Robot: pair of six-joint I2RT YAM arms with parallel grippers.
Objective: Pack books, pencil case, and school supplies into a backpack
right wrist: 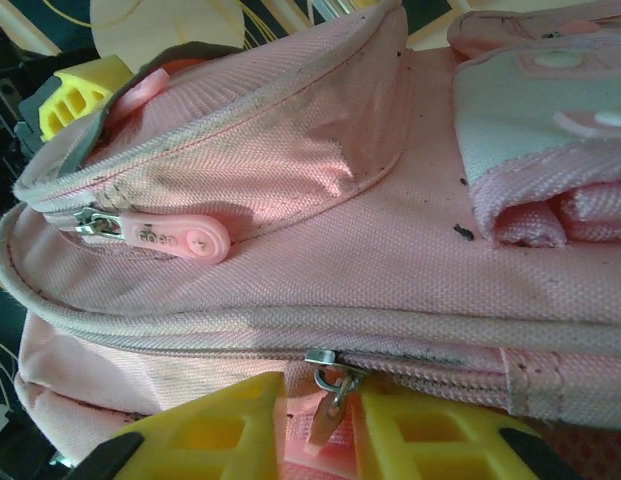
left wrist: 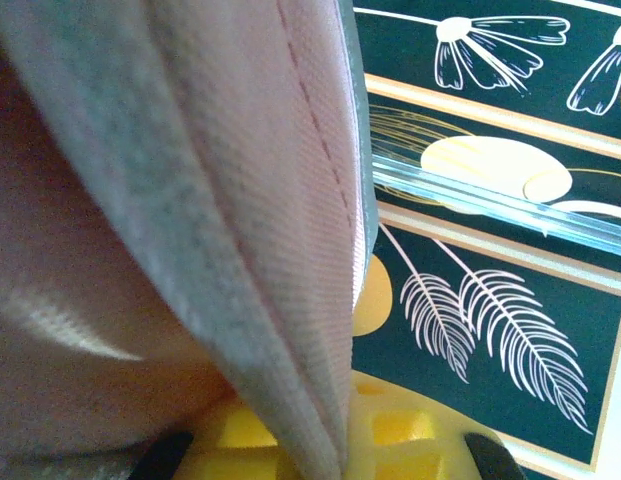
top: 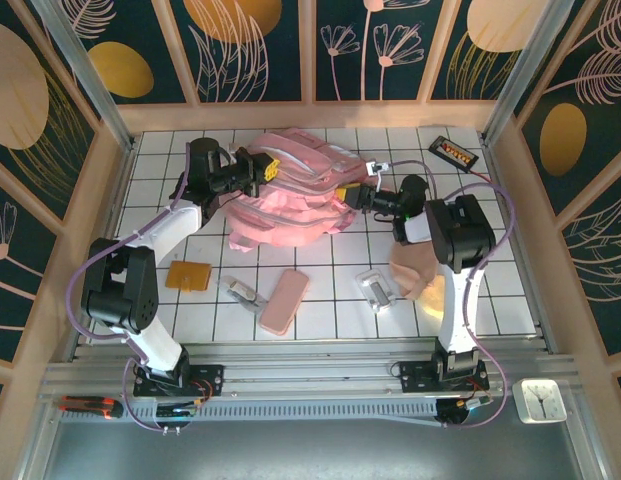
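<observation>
Pink backpack [top: 290, 205] is slumped on the table [top: 320, 310] between the two claws, long axis running roughly from one claw to the other. Can't tell which end is the top. Looks like the left claw [top: 271, 165] is clamped tight on a fabric edge of it. Meanwhile the right claw [top: 354, 195] is just a crack open, with the metal zip pull [right wrist: 330, 385] dangling between its fingers.

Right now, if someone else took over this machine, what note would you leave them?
Left gripper: shut on a flap of the backpack.
Right gripper: fingers either side of a zip pull on the backpack; grip unclear.
On the table, unpacked: pencil case, orange pad, two metal clips.
Done: none of these packed yet.
Left: open the backpack, load these things.
</observation>
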